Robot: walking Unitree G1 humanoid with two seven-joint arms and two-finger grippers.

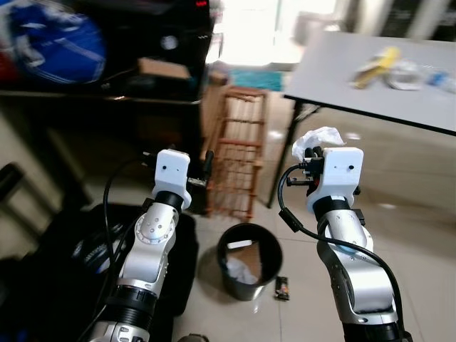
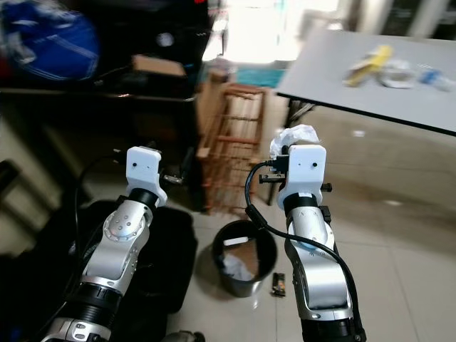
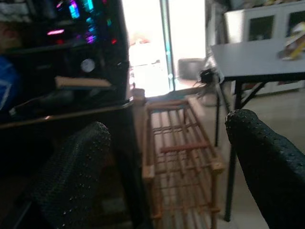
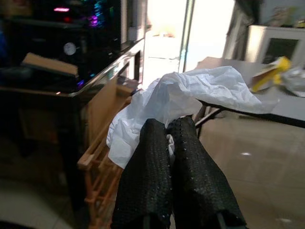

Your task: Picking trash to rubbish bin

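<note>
Tiled floor, black bin, grey table, wooden rack

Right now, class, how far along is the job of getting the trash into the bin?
Done: the black bin already holds paper scraps. In hand: the right claw is shut on a crumpled white tissue, raised in the air beyond the bin. Left: wrappers on the grey table and a small wrapper beside the bin.
</note>
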